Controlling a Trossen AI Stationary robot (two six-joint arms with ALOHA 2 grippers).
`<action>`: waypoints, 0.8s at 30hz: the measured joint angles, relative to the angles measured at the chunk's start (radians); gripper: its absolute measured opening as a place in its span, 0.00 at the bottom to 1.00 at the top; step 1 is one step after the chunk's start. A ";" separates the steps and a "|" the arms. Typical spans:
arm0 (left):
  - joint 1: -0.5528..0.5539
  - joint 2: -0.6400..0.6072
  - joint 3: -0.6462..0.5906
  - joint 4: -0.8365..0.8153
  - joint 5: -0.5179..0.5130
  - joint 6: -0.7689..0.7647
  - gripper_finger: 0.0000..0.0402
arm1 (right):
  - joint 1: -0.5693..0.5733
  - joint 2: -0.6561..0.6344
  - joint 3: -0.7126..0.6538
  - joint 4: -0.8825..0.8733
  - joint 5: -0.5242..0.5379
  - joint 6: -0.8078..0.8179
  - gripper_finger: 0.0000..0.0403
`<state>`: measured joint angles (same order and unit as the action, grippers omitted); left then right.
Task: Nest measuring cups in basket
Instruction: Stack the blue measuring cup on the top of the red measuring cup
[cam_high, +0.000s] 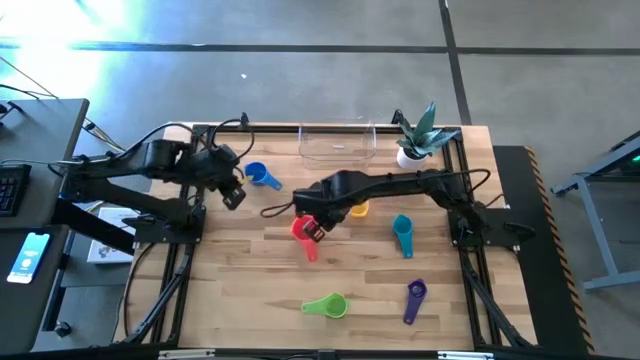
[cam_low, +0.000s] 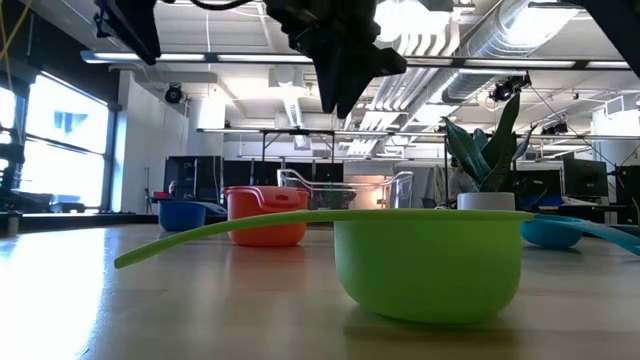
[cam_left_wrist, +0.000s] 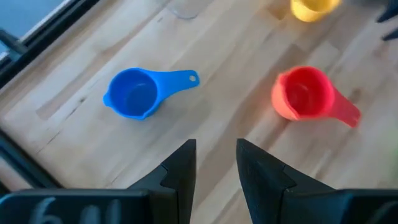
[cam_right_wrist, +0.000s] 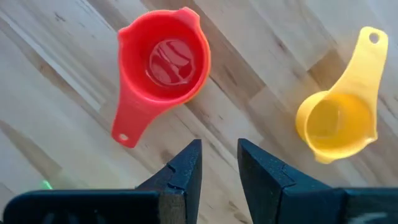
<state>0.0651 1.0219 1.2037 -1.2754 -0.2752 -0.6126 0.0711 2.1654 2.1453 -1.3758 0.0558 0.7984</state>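
**Desk editor:** What's in shot?

**Photographer:** Small moulded plastic measuring cups scattered on the pale wooden desk (cam_high: 250, 300). The red scoop-shaped cup (cam_high: 303, 232) sits mid-frame with the yellow cup (cam_high: 357, 209) just beside it; the blue cup (cam_high: 260, 176) is left of centre. The clear, low-walled rectangular plastic basket (cam_high: 338, 143) waits, apparently empty, at the upper middle.

**Desk editor:** And the arms?

**Photographer:** The right gripper (cam_right_wrist: 217, 163) hovers over the red cup, fingers slightly apart, holding nothing. The left gripper (cam_left_wrist: 216, 163) hangs near the blue cup, fingers also narrowly parted and empty.

**Desk editor:** Handling?

**Photographer:** Likely light, rigid, glossy and slippery. I'd pinch the flat handle or the bowl's thin rim.
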 joint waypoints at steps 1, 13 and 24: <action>0.018 0.008 0.000 0.002 -0.001 0.002 0.26 | -0.010 0.000 0.000 -0.008 0.000 -0.022 0.24; 0.294 0.123 0.000 0.123 0.019 0.144 0.26 | -0.126 0.000 0.000 -0.188 -0.007 -0.291 0.23; 0.523 0.283 0.000 0.125 0.111 0.118 0.26 | -0.239 -0.016 -0.001 -0.196 -0.066 -0.488 0.23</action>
<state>0.5885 1.3044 1.2037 -1.1500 -0.1642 -0.4942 -0.1680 2.1490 2.1445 -1.5715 -0.0101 0.3107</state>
